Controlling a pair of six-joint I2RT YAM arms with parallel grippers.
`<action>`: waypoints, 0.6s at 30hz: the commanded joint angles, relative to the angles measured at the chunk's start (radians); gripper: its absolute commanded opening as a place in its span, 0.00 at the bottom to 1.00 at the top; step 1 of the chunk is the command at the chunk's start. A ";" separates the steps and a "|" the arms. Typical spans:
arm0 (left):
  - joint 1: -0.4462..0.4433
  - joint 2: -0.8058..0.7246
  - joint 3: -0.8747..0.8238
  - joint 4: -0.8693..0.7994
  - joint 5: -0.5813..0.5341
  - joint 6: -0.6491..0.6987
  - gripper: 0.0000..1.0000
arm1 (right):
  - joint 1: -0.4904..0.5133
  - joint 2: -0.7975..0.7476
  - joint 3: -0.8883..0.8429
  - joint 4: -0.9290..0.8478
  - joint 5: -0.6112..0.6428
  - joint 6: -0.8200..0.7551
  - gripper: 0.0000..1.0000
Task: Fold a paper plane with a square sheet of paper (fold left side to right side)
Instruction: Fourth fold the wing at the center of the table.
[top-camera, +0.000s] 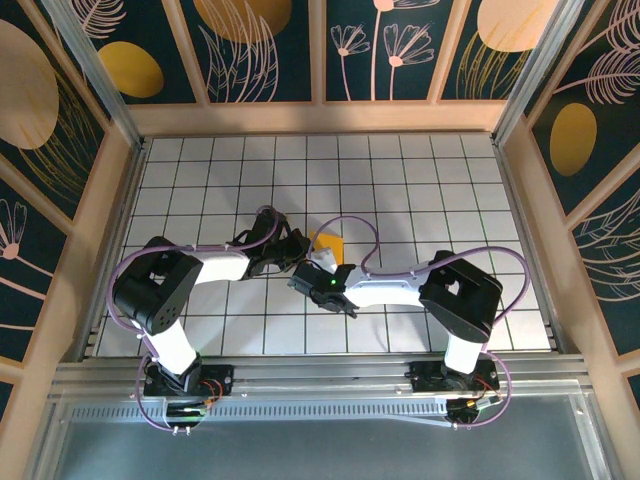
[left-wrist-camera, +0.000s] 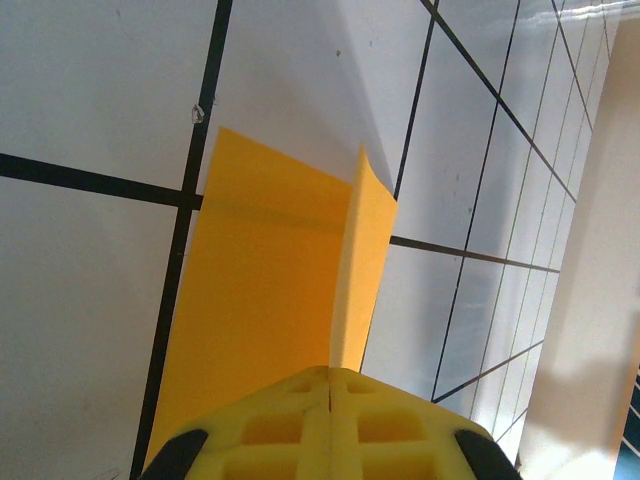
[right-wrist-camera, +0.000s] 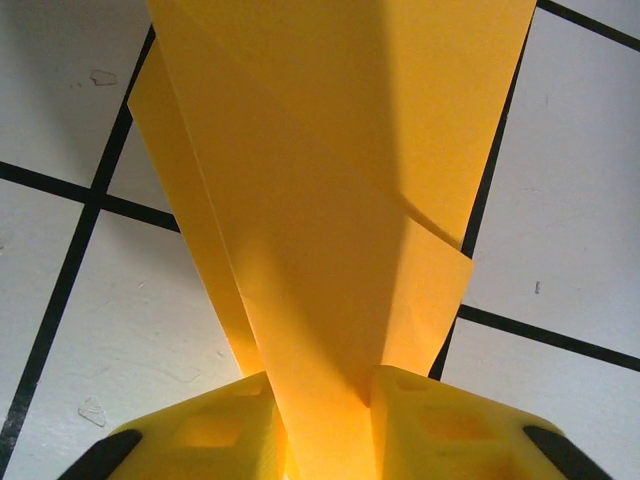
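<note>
The square sheet of paper is folded into a narrow orange-yellow paper plane (top-camera: 328, 243) lying mid-table between both arms. My left gripper (top-camera: 300, 248) is shut on it. In the left wrist view the yellow fingers (left-wrist-camera: 400, 420) press together on an upright flap of the paper (left-wrist-camera: 260, 300), and my left gripper (left-wrist-camera: 330, 372) shows no gap. My right gripper (top-camera: 322, 262) meets the paper from the near end. In the right wrist view the paper (right-wrist-camera: 330, 200) narrows down into my right gripper (right-wrist-camera: 325, 400), whose fingers (right-wrist-camera: 450, 425) stand apart with the folded layers filling the gap.
The white grid table (top-camera: 400, 180) is boxed in by wooden frame walls on the left (top-camera: 118, 190), the right (top-camera: 520, 190) and the back. A metal rail (top-camera: 320, 375) runs along the near edge. Purple cables (top-camera: 360, 240) loop over both arms near the paper.
</note>
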 joint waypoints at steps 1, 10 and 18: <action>-0.007 -0.016 -0.002 -0.001 -0.012 -0.034 0.00 | 0.008 0.023 0.017 -0.001 0.048 0.014 0.22; -0.002 -0.076 -0.003 -0.021 -0.037 -0.002 0.23 | -0.001 0.018 -0.008 -0.009 0.052 0.008 0.00; 0.090 -0.194 -0.050 -0.077 -0.042 0.062 0.45 | -0.035 -0.067 -0.093 0.081 0.000 -0.063 0.00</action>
